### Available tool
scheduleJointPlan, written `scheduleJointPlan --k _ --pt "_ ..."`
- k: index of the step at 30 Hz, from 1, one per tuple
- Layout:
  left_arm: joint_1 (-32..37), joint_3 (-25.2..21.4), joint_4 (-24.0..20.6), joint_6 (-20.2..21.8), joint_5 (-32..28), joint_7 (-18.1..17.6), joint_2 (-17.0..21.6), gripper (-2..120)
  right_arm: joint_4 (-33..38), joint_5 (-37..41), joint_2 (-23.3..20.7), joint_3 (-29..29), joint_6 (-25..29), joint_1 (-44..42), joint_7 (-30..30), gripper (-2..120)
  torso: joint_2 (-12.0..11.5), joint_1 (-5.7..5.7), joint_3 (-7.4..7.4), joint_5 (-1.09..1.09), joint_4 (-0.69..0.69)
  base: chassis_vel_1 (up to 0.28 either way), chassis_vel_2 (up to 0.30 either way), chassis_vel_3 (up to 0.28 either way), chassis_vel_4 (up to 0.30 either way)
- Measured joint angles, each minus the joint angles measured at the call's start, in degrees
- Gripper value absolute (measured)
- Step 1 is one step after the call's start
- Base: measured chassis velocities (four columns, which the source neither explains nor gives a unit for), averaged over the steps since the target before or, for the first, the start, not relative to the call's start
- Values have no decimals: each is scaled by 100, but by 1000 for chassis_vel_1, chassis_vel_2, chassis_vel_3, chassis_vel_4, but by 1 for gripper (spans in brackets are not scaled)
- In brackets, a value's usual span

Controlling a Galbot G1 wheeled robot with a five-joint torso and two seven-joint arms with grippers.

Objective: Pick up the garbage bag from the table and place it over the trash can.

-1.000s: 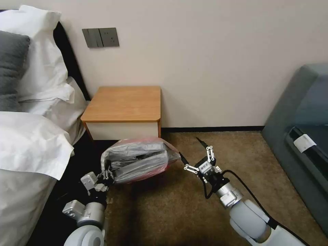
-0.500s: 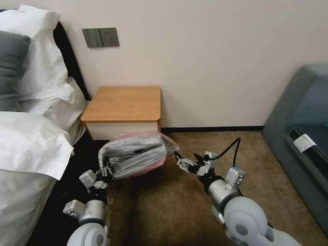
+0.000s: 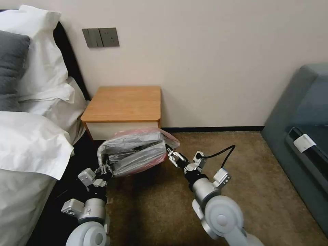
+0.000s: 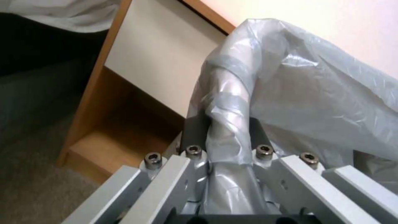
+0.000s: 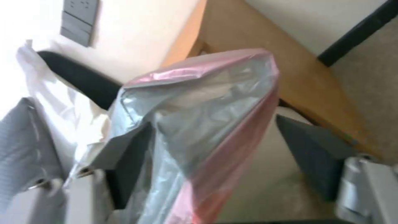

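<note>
The garbage bag (image 3: 136,150), grey crinkly plastic with a pinkish-red edge, hangs spread in front of the table (image 3: 123,102). My left gripper (image 3: 104,169) is shut on the bag's left edge; in the left wrist view the plastic (image 4: 290,87) is pinched between the dark pads (image 4: 195,127). At the bag's right end my right gripper (image 3: 171,155) is open, its fingers (image 5: 315,155) standing on either side of the pink edge (image 5: 232,149) without touching it. The bag hides the trash can in the head view. A cream surface (image 5: 265,177) shows under the bag.
A bed with white pillows and sheets (image 3: 30,136) is close on the left. A grey sofa (image 3: 300,112) stands at the right. Brown carpet (image 3: 164,205) lies open between them. A grey socket plate (image 3: 100,37) is on the wall behind.
My right arm has swung left and turned its wrist, bringing its open fingers around the bag's right edge. The bag and left gripper have barely moved.
</note>
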Motion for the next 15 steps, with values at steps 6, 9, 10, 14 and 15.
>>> scheduleJointPlan --k 6,9,10,14,15 --pt "12 -20 -32 21 -29 -11 -6 7 -49 -179 158 -5 117 -48 -321 59 0 0 0 0 0 0 0 0 0" --pt "17 -45 -39 23 -59 -17 -6 7 -60 -294 206 15 175 -81 -459 43 0 0 0 0 0 0 0 0 0" --pt "17 -45 -39 23 -59 -17 -6 7 -60 -294 206 15 175 -81 -459 43 0 0 0 0 0 0 0 0 0" --pt "10 -67 -30 23 -71 -27 -19 7 -67 -398 255 28 219 -104 -547 29 0 0 0 1 0 0 0 0 0" --pt "3 -79 -21 23 -76 -33 -31 7 -74 -440 271 27 239 -111 -583 23 0 0 0 1 0 0 0 0 0"
